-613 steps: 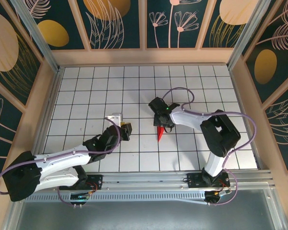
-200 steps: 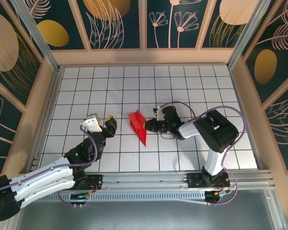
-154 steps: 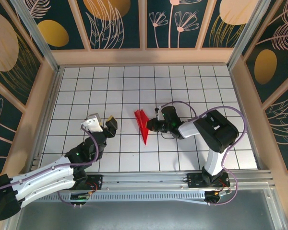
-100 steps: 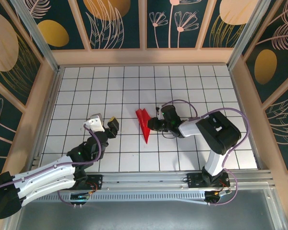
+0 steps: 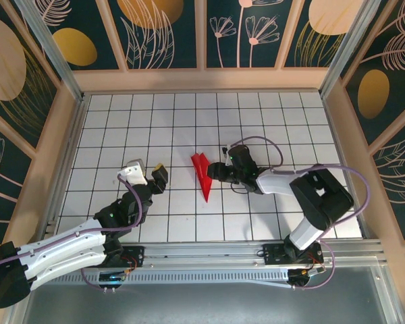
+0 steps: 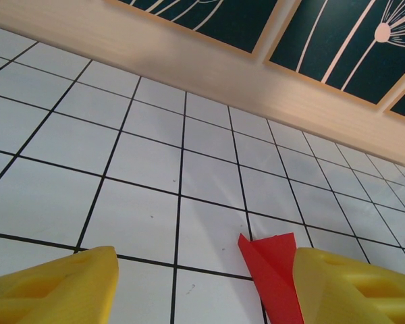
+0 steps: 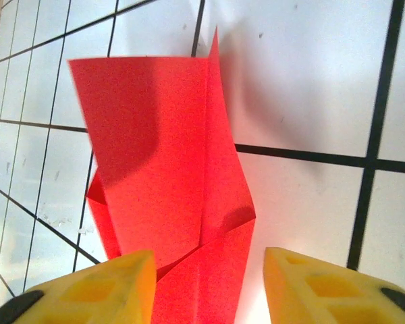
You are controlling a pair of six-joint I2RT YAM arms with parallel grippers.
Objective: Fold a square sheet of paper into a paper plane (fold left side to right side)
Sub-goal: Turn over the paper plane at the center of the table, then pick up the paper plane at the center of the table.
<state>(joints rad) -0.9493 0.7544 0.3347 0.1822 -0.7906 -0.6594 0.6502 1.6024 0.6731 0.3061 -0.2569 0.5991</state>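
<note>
The square sheet of paper now lies as a slim red paper plane [image 5: 202,177] on the white grid table [image 5: 121,121], its point toward the near edge. My right gripper [image 5: 216,171] sits low just right of it. In the right wrist view the creased red paper plane [image 7: 169,155] runs between the yellow fingers [image 7: 88,290], and my right gripper [image 7: 209,297] is open with a gap on the right side. My left gripper [image 5: 148,171] hovers about two tiles left of the plane, open. From the left wrist the plane's [image 6: 273,266] tail shows beside the right finger of that gripper [image 6: 202,290].
Wooden walls with dark leaf panels [image 5: 202,77] enclose the table on three sides. An aluminium rail [image 5: 209,251] with both arm bases runs along the near edge. The far wall [image 6: 189,61] rises several tiles beyond the left gripper.
My right gripper is opening, and the red paper now lies a little further left. The paper now looks broader. The left gripper shifted slightly.
</note>
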